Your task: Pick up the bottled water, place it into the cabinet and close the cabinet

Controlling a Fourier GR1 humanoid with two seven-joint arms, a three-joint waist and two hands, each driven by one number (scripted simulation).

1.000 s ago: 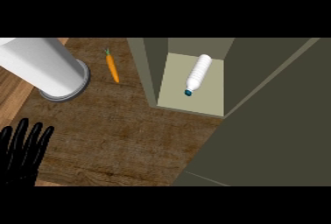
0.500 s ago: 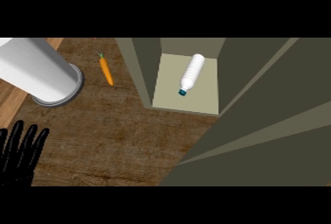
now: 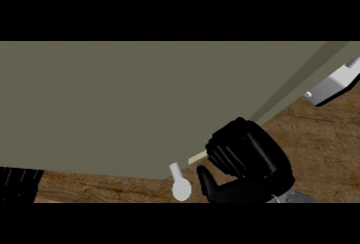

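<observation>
I see the right robot hand (image 3: 246, 164), glossy black, fingers curled together on nothing against the flat olive cabinet door (image 3: 141, 105), above the wood-grain bench (image 3: 323, 143).

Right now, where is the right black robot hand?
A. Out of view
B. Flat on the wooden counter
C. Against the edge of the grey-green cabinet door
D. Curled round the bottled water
C: the right black robot hand sits at the lower edge of the grey-green cabinet door.
</observation>
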